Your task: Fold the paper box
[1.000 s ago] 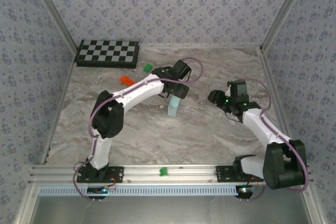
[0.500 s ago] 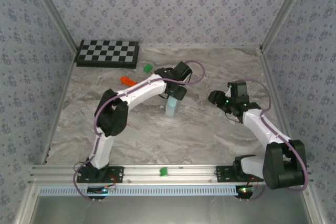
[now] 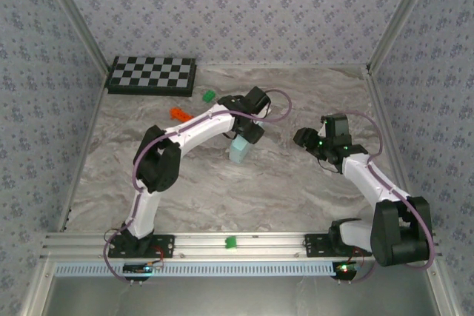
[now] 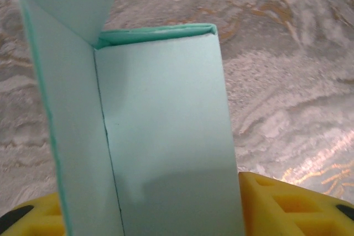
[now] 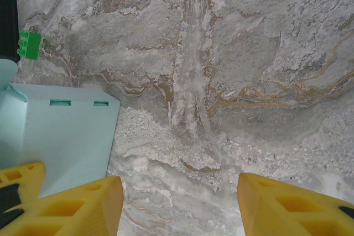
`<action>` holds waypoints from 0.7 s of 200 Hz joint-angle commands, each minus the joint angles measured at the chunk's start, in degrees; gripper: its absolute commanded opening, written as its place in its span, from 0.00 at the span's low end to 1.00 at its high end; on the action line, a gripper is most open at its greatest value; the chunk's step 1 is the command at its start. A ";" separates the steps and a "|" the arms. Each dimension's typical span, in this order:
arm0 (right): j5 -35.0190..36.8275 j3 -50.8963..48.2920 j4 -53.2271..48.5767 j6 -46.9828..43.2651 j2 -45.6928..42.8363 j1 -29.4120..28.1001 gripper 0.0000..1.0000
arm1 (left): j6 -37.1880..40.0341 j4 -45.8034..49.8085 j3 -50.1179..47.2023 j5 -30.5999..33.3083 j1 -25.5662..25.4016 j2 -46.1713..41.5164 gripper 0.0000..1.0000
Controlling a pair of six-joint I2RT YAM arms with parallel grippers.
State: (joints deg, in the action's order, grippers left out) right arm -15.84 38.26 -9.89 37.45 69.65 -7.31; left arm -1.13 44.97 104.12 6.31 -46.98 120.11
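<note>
The paper box [image 3: 238, 153] is a pale aqua card box standing on the marble table near the middle. My left gripper [image 3: 244, 132] reaches down onto its top end. In the left wrist view the paper box [image 4: 166, 136] sits between the yellow fingers [image 4: 276, 203], one side flap raised at the upper left, and my left gripper [image 4: 149, 208] is shut on it. My right gripper [image 3: 305, 138] hovers to the right of the box, apart from it. Seen from the right wrist, my right gripper [image 5: 180, 192] stands open over bare marble, with the paper box [image 5: 61, 136] at the left edge.
A black-and-white checkerboard [image 3: 152, 75] lies at the back left. A green block [image 3: 209, 96] and an orange block [image 3: 178, 113] lie behind the left arm. Another green block [image 3: 230, 242] sits on the front rail. Patterned walls close in the left, back and right sides.
The left gripper's jaws have narrowed onto the paper box, and the box has shifted slightly left under it. The right arm has not moved.
</note>
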 commanded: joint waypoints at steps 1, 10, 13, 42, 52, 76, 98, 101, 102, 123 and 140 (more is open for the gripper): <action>-0.42 -0.62 0.05 -0.89 0.40 0.41 0.58 | 8.22 0.30 -1.37 -6.58 1.31 -1.82 0.53; -0.34 -0.65 0.05 -0.95 0.40 0.46 0.58 | 10.39 0.23 -1.82 -8.29 1.88 -2.20 0.53; -0.37 -0.69 0.05 -0.90 0.40 0.48 0.58 | 10.96 0.21 -1.93 -8.59 2.01 -2.24 0.53; -0.22 -0.78 -0.04 -0.96 0.40 0.46 0.58 | 18.20 -0.70 -3.48 -12.22 3.36 -3.66 0.54; -0.20 -0.75 -0.03 -0.94 0.36 0.47 0.58 | 20.73 -1.76 -4.49 -13.16 3.78 -4.37 0.54; -0.19 -0.68 -0.08 -0.89 0.39 0.53 0.58 | 27.00 -2.71 -6.35 -16.48 4.74 -5.76 0.54; -0.03 -0.73 -0.32 -0.90 0.40 0.55 0.58 | 32.37 -1.13 -6.20 -18.21 5.09 -5.77 0.54; -0.06 -0.84 -0.37 -0.96 0.31 0.56 0.58 | 33.05 -0.91 -6.16 -18.34 5.13 -5.75 0.54; -0.02 -0.83 -0.34 -0.97 0.36 0.55 0.58 | 33.30 -0.88 -6.09 -18.43 5.09 -5.71 0.54; 0.13 -1.12 -0.48 -0.90 0.31 0.63 0.58 | 37.83 -0.04 -6.44 -19.65 5.10 -5.85 0.54; 0.18 -1.17 -0.55 -0.92 0.30 0.71 0.58 | 42.45 -0.06 -7.71 -20.89 5.06 -6.38 0.54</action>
State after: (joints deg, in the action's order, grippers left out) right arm -15.81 38.06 -9.87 37.45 69.65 -7.14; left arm 31.53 43.24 97.95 -10.96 -42.04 116.22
